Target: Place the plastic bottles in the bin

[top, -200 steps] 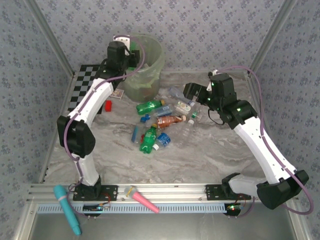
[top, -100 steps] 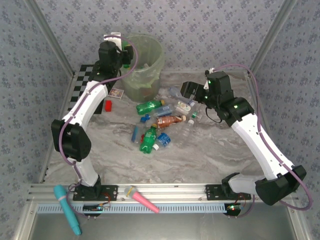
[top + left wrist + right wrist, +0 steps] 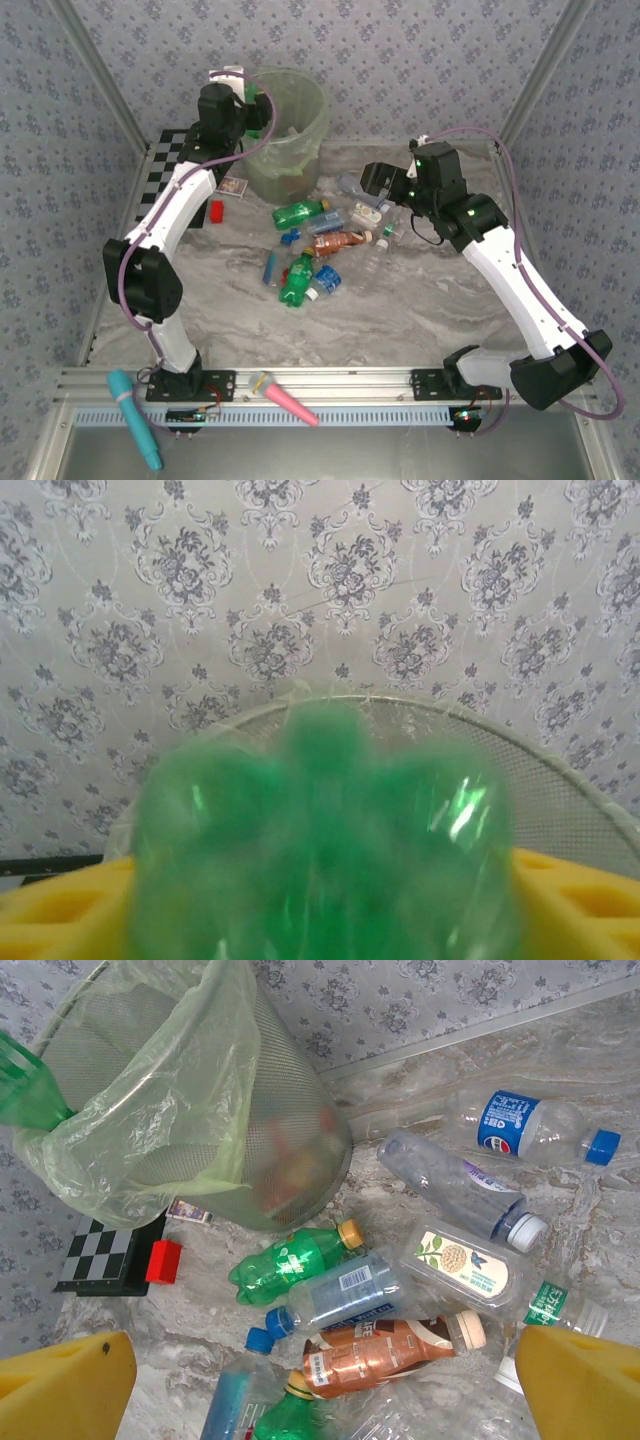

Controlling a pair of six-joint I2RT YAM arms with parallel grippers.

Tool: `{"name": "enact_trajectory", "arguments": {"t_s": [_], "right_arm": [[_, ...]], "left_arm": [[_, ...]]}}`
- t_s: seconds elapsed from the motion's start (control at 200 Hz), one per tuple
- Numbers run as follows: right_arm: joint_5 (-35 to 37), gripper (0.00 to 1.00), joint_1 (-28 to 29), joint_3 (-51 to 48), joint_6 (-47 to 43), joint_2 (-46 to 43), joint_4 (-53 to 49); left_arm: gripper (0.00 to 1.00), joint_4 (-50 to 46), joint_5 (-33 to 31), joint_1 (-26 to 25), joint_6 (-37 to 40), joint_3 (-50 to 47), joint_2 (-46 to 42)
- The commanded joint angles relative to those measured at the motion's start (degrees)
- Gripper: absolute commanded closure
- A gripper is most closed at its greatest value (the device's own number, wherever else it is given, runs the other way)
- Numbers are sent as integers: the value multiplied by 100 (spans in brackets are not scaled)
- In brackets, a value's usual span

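My left end effector is up at the bin, at about 9 o'clock on its rim in the overhead view. In the left wrist view a green bottle sits blurred between my yellow pads, with the bin's mesh rim arching past it at 12 o'clock. I cannot tell whether the pads are pressing on the bottle or standing off it. From the right wrist view the same bottle pokes over the bag-lined rim at 9 o'clock.

My right end effector is spread wide with nothing between its pads, hanging above the table. The other plastic bottles lie in a loose heap just under it and toward 12 o'clock: a brown one closest, a green soda one at 11 o'clock, a white-labelled one at 1 o'clock and a clear blue-capped one farther out at 2 o'clock. The bin stands at 10 o'clock from that end effector, close beside the heap.
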Motion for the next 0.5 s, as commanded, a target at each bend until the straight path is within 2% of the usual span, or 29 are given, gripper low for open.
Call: {"name": "enact_trajectory", "arguments": {"t_s": [0.0,0.495], "right_arm": [[0,1,53,160,-91,2,-10],[51,1,78,64,-69,-76,-10]], "left_arm": [[1,24,58,40,-56,66,-213],[0,-301,129,40,-87,336,-261]]}}
